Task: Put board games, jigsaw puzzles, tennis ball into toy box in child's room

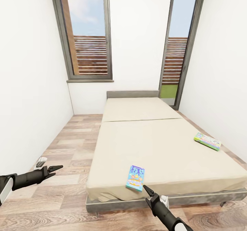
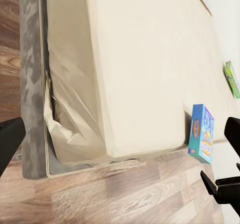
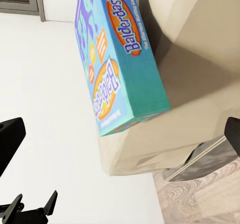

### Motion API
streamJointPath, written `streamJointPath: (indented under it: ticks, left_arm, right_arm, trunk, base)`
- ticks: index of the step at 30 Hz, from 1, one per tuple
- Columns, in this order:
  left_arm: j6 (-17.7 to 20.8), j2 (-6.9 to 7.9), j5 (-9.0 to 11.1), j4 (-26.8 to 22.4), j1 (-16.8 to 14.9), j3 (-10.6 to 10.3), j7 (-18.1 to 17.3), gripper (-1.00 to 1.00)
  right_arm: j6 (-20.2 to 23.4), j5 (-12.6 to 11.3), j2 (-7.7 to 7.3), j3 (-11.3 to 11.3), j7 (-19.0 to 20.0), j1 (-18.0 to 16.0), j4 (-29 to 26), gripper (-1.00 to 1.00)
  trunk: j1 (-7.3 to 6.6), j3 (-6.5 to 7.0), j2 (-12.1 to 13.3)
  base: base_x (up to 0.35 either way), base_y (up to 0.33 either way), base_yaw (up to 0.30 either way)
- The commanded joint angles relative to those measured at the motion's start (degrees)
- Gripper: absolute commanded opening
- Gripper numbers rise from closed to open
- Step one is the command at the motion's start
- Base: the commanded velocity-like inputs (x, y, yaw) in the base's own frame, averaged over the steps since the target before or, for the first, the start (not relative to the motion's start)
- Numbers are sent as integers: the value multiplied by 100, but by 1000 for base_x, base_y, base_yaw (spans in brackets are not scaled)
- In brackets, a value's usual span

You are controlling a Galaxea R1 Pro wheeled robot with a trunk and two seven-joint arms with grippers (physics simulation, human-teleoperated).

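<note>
The bed [image 1: 147, 145] has a plain beige mattress on a dark grey frame. Two board games lie on it. A blue-purple one [image 1: 135, 178] lies at the near foot edge, also seen in the left wrist view [image 2: 202, 133] and close up in the right wrist view [image 3: 117, 59]. A green-edged one [image 1: 207, 141] rests near the bed's right side [image 2: 231, 78]. My right gripper [image 1: 148, 191] hangs open just below and in front of the blue-purple game, its fingers [image 3: 10, 139] wide apart. My left gripper [image 1: 56, 169] is open over the floor left of the bed, holding nothing.
White walls close in on both sides. A window [image 1: 87, 35] and a tall glass door [image 1: 178, 45] stand behind the headboard [image 1: 132, 94]. Wooden floor [image 1: 68, 148] runs along the bed's left. The small white piece there is part of my left wrist.
</note>
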Motion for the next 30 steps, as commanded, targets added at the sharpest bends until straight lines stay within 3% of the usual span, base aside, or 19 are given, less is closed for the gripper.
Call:
streamJointPath:
  ticks: [1, 30]
  left_arm:
    - [38, 2, 17, 2, -3, 4, -8, 100]
    - [36, -1, 17, 2, -3, 3, -8, 100]
  right_arm:
    - [48, -21, 6, -32, 11, -4, 0, 100]
    - [44, -37, 2, -37, 9, -4, 9, 100]
  trunk:
    - [-1, -6, -3]
    - [-1, -6, -3]
  base:
    - [0, 0, 0]
    - [0, 0, 0]
